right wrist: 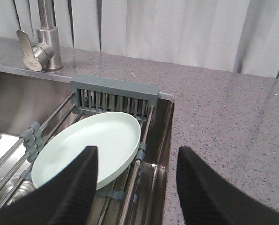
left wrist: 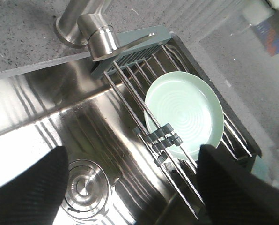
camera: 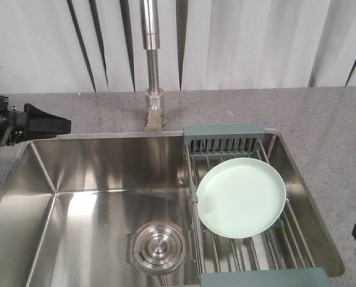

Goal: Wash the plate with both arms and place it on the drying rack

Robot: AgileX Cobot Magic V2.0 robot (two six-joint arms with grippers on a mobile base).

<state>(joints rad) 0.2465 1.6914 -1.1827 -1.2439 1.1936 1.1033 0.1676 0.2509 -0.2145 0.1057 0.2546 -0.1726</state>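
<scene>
Both grippers hang parted and empty, off the plate (camera: 242, 197).
Ahead of my right gripper (right wrist: 135, 187), it rests on the drying rack (camera: 224, 137) to drain.

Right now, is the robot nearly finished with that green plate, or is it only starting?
From the pictures alone I cannot tell. The plate lies on the drying rack over the sink, and neither open gripper, left or right, holds anything. No water is seen at the faucet; whether washing happened cannot be seen.
</scene>
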